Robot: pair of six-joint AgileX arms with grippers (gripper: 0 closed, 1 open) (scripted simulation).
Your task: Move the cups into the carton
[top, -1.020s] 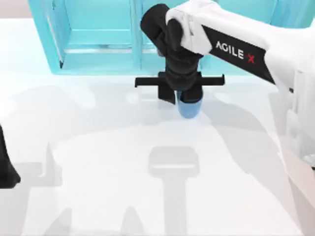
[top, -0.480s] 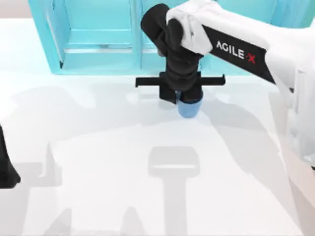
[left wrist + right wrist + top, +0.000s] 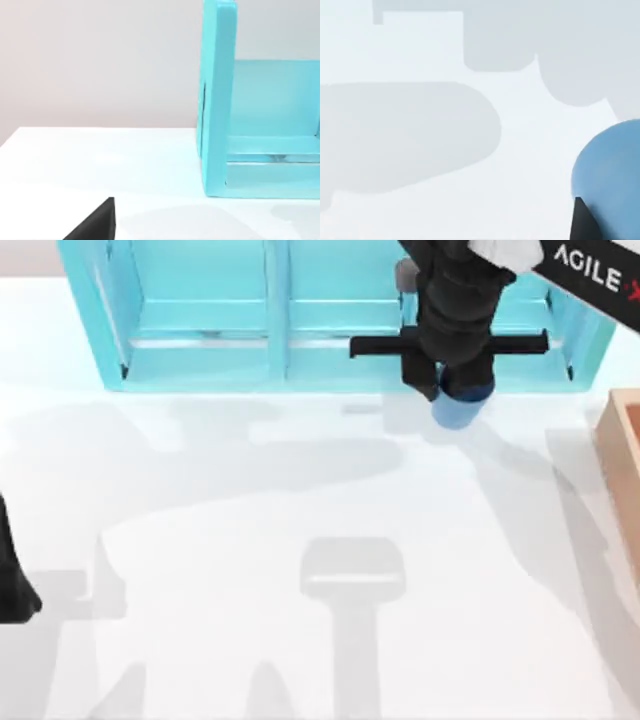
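Right hand (image 3: 455,390) grasps the blue cup (image 3: 457,410), raised above the white surface (image 3: 300,500) in front of the light-blue shelf unit (image 3: 200,320), left of the carton (image 3: 620,455). Left arm sits parked at the near left.

The top camera hangs above the tabletop (image 3: 250,570) and looks down at a slant, taking in the shelf (image 3: 200,320) along the far edge, the carton (image 3: 622,455) at the right edge, and the right arm's hand (image 3: 452,385) from above. The left wrist camera sits low, close to the tabletop (image 3: 100,160), and faces level across it toward the shelf's (image 3: 217,100) left end and the wall behind; that shelf end is what it shares with the top view. The right wrist camera looks down at the tabletop (image 3: 445,165) from very near the blue cup (image 3: 610,170), which the top view (image 3: 455,412) also catches.
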